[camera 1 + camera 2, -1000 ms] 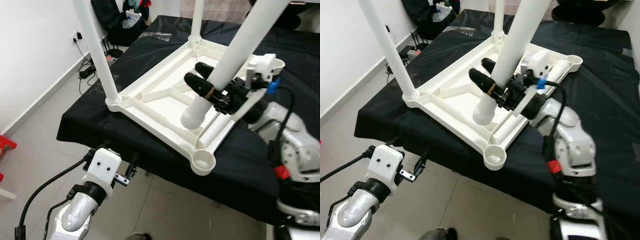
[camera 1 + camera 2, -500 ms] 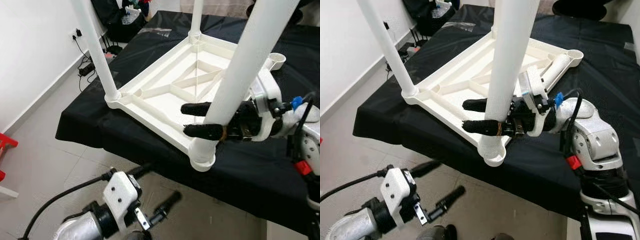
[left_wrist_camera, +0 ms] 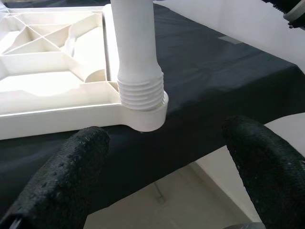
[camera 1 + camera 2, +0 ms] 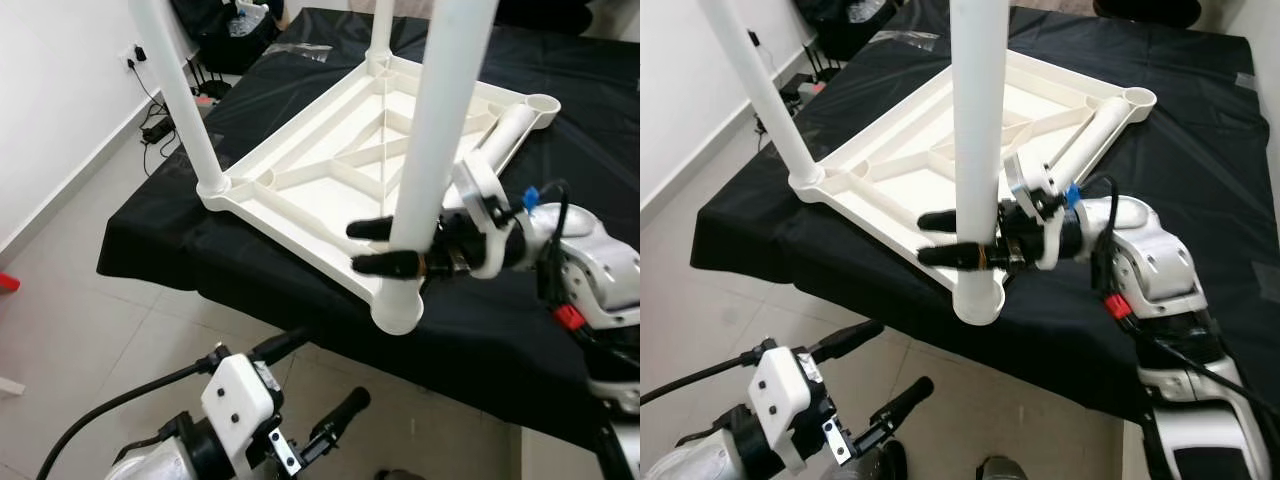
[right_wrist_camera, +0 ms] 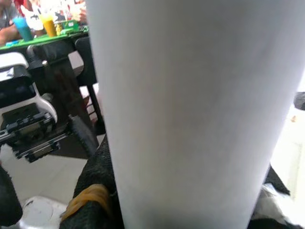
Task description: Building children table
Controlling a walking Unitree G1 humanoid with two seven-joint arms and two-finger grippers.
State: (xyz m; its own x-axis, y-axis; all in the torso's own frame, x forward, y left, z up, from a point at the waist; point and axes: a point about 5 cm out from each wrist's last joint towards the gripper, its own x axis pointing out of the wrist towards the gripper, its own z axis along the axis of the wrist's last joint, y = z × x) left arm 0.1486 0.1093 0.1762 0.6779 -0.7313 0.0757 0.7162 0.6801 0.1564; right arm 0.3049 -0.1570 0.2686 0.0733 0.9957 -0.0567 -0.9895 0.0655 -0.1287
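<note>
I see my right gripper point(image 4: 385, 245) with its fingers clamped around the white table leg point(image 4: 432, 130), which stands upright in the near corner socket of the upturned white tabletop point(image 4: 330, 180) on the black-draped bench point(image 4: 160, 240). My left gripper point(image 4: 310, 395) hangs just off the near bench edge, above the height of its top, fingers apart.

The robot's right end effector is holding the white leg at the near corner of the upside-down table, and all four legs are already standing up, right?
Not quite. The right end effector does grip the leg at the near corner of the upside-down table, but only three legs stand. The fourth leg lies flat beside the far right corner socket, as the right eye view shows.
</note>
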